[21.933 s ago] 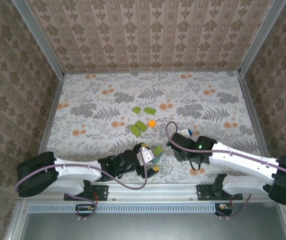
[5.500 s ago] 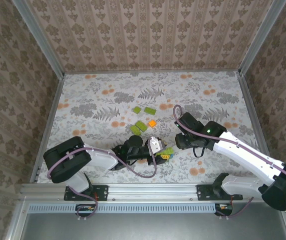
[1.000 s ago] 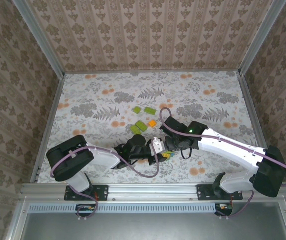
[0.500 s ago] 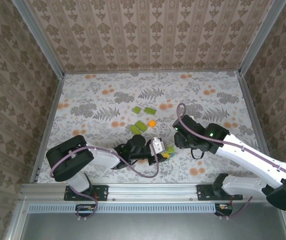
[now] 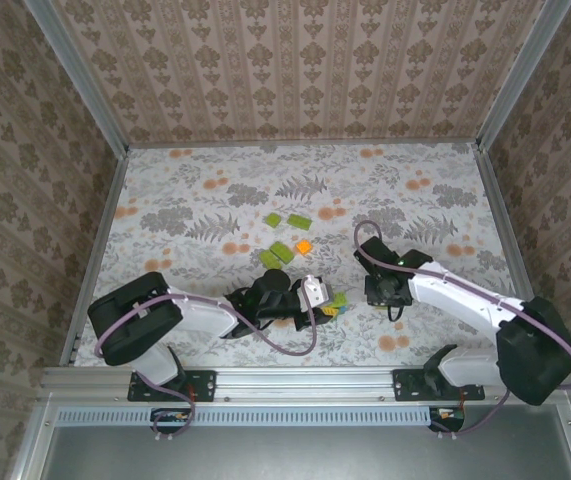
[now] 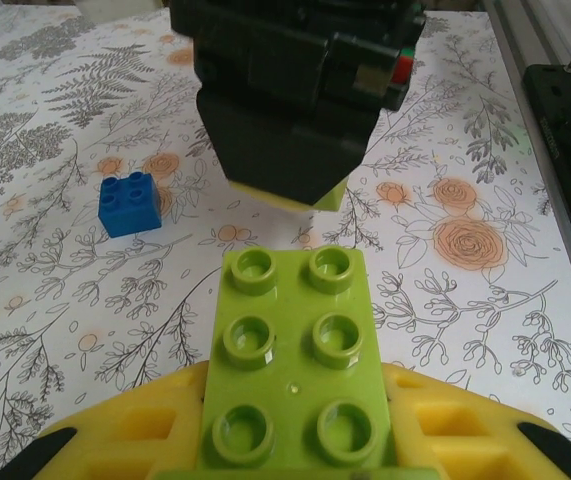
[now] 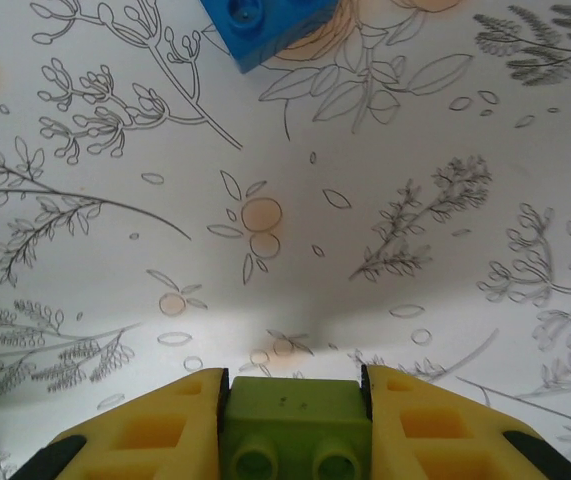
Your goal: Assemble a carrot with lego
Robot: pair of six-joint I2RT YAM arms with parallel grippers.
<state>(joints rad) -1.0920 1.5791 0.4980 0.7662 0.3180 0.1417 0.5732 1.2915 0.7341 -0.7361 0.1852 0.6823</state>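
**Status: Both Grippers Loaded**

The left gripper (image 6: 293, 400) is closed on the carrot (image 6: 285, 300), a lime-green studded assembly near the front centre of the table (image 5: 215, 190). The right gripper (image 7: 293, 392) is clamped on a lime-green brick (image 7: 290, 430), just beyond the carrot. A blue brick (image 6: 130, 203) lies nearby. Loose lego (image 5: 283, 250) lies farther back.

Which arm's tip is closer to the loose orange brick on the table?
Left. The left end effector sits just on the near side and slightly right of the orange brick; the right end effector is farther off to the right.
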